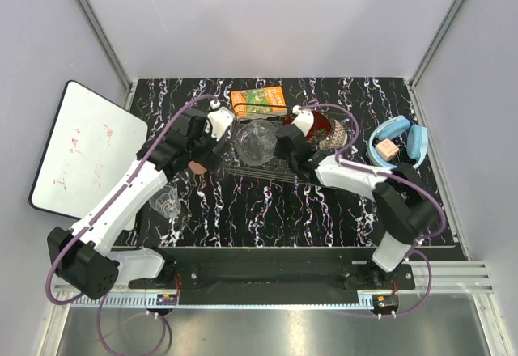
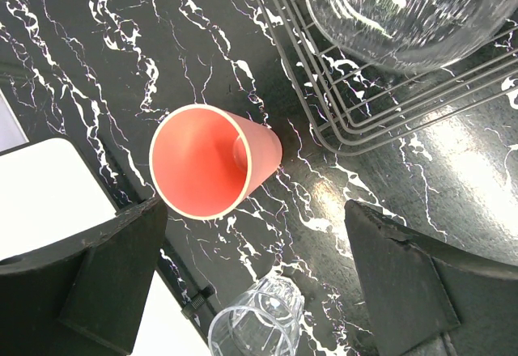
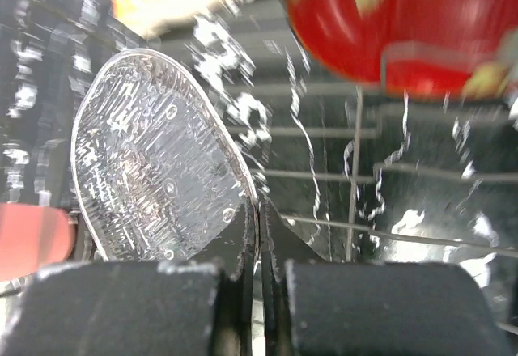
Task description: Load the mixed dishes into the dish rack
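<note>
"What's the right gripper got there?"

"The clear glass bowl. Its jaws are pinched tight on a thin bit of the rim. The bowl is held tilted at the dish rack, towards the rack's left end, and the red floral plate sits in the rack, to the right of it."

"How would you finish that?"

"I'd bring it down until the rim seats between two wires and the rack takes the weight, then ease the jaws apart slowly. Glass is slick, and that's a small bite. Let it go while it's leaning and I reckon it tips, or knocks the plate."

"And the left gripper?"

"Spread wide, holding nothing. It hangs over the salmon-pink cup, which is on the table just outside the rack's near-left corner, mouth towards the wrist camera. I can't tell whether it stands or lies. The clear drinking glass is farther out from the rack."

"Any advice for it?"

"Centre the cup between the fingers, grip across its wall, and steer clear of the rack's wires."
</note>
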Controlling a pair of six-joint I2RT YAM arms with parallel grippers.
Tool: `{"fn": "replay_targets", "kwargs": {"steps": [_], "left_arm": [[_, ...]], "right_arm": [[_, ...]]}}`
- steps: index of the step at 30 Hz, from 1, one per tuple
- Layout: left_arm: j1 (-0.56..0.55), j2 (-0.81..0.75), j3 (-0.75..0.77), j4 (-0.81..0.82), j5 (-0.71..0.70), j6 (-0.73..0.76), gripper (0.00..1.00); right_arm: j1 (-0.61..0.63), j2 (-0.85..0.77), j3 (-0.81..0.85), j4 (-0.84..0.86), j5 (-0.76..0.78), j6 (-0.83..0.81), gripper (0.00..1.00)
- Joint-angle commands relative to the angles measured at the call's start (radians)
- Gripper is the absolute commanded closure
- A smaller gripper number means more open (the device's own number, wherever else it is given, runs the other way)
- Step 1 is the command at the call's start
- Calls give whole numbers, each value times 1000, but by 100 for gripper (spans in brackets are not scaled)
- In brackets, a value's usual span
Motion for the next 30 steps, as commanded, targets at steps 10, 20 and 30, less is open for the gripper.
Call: {"fn": "replay_targets", "kwargs": {"steps": [10, 20, 30], "left_arm": [[4, -45, 5, 22, -31, -5, 4], [6, -36, 20, 21, -22, -18, 4], [8, -39, 11, 22, -24, -18, 3]], "right_arm": [[20, -462, -156, 280, 105, -829, 100], [18, -573, -355, 529, 171, -1535, 100], [20, -625, -437, 474, 87, -1779, 100]]}}
